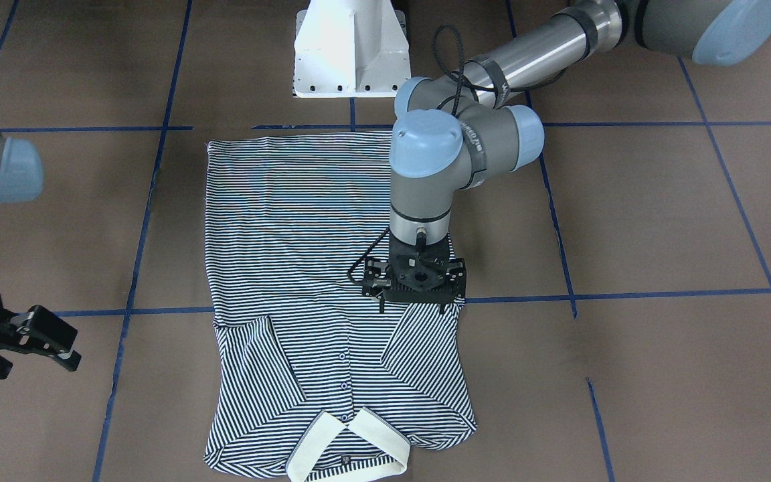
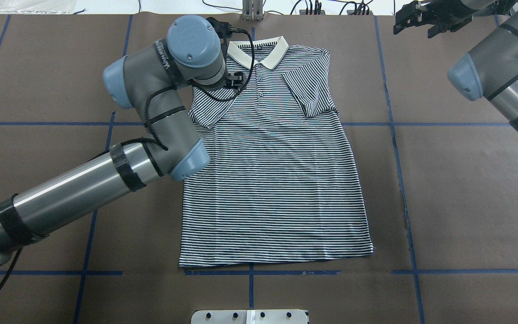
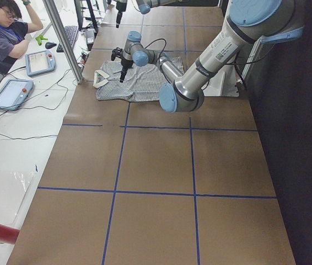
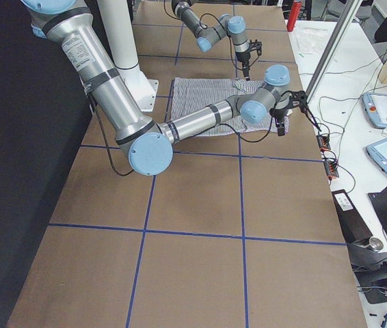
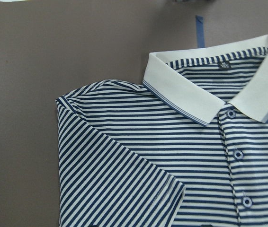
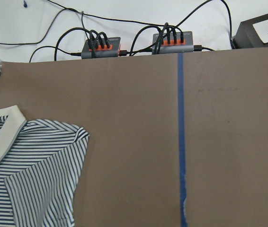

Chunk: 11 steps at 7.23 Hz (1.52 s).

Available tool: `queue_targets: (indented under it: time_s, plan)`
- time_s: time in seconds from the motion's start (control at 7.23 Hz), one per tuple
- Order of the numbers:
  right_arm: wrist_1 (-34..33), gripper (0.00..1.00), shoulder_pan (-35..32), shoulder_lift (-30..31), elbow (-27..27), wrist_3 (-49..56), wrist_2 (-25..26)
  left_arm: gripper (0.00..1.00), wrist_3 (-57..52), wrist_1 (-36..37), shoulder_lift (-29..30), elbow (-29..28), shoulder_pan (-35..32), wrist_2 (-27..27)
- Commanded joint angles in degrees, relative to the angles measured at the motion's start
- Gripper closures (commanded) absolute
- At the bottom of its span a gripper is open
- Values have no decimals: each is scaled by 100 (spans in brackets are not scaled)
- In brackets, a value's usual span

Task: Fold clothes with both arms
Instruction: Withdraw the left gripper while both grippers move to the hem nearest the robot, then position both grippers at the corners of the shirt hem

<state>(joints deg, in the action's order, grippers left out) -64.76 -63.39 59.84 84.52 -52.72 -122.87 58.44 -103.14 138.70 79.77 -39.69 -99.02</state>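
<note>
The striped polo shirt (image 2: 277,180) lies flat, front up, with its cream collar (image 2: 259,50) at the table's far side. Both sleeves are folded inward onto the chest (image 1: 425,355) (image 1: 258,361). My left gripper (image 1: 416,286) points down at a slight tilt and hovers above the shirt beside its folded left sleeve, jaws apart and empty. The left wrist view shows the shoulder, collar (image 5: 191,94) and buttons below, with no fingers in it. My right gripper (image 1: 24,341) is raised off to the side of the shirt's other shoulder, open and empty. It also shows in the overhead view (image 2: 421,18).
The white pedestal base (image 1: 352,47) stands at the robot's side of the brown table, which is marked with blue tape lines (image 2: 394,135). Cable hubs (image 6: 101,45) sit beyond the far edge. An operator (image 3: 4,33) and teach pendants (image 3: 12,94) are at a side desk.
</note>
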Motion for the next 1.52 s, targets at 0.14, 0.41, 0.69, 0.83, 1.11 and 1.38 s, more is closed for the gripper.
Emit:
queue_targets:
  time_s: [0.14,0.41,0.69,0.83,1.11,1.38]
  plan:
    - [-45,0,1281,1952,2718,-1913,735,0,-8,5,-1324,2029,337,-241]
    - [-45,0,2780,3284,4032,-3193,1970,0,976,13,-2026,3005,1022,-102]
    - [-19,0,4479,3473,4133,-4235,3773,0,1825,39,-2539,3413,2015,786]
    - [-19,0,4694,3482,4142,-4316,4005,6,2255,48,-2627,3440,2410,805]
    - [-10,0,4722,3500,4142,-4326,4069,34,2679,206,-2776,3422,2746,805]
    - [7,0,4722,3500,4142,-4326,4078,45,2699,215,-3023,3379,2844,823]
